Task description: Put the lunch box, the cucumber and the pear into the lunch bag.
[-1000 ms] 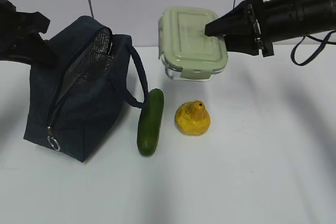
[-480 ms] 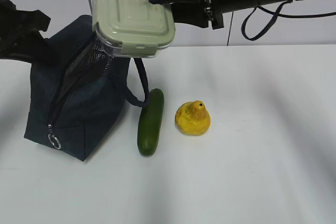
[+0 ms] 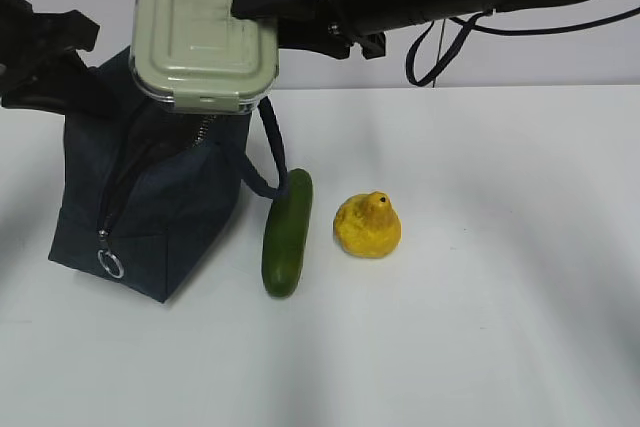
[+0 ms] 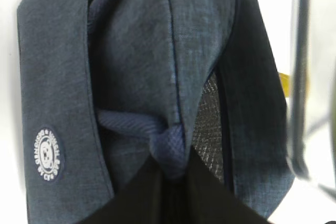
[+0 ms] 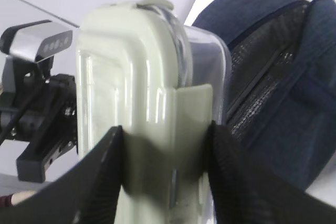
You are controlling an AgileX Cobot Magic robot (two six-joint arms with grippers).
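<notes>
I have the right gripper (image 3: 262,5) clamped on the rectangular clear glass lunch box with the pale sage-green snap-on lid (image 3: 203,27), one finger on each side of its end, as the right wrist view shows (image 5: 157,129). I see the box held in the air, tilted with its lid facing the camera, directly above the open top of the dark navy fabric lunch bag (image 3: 150,207); its lower edge sits just at the bag's mouth. The bag stands near the left edge of the white table (image 3: 480,297), its zipper undone, the metal ring pull (image 3: 111,264) hanging low on the front.

My left gripper (image 4: 173,182) is pinched shut on the bag's braided navy handle loop (image 4: 157,137), with the silvery lining (image 4: 207,124) showing beside it.

The smooth dark green cucumber (image 3: 286,232) lies on the table just beside the bag's right side, and the small lumpy yellow pear (image 3: 368,225) sits near the cucumber, toward the table's middle, apart from it.
</notes>
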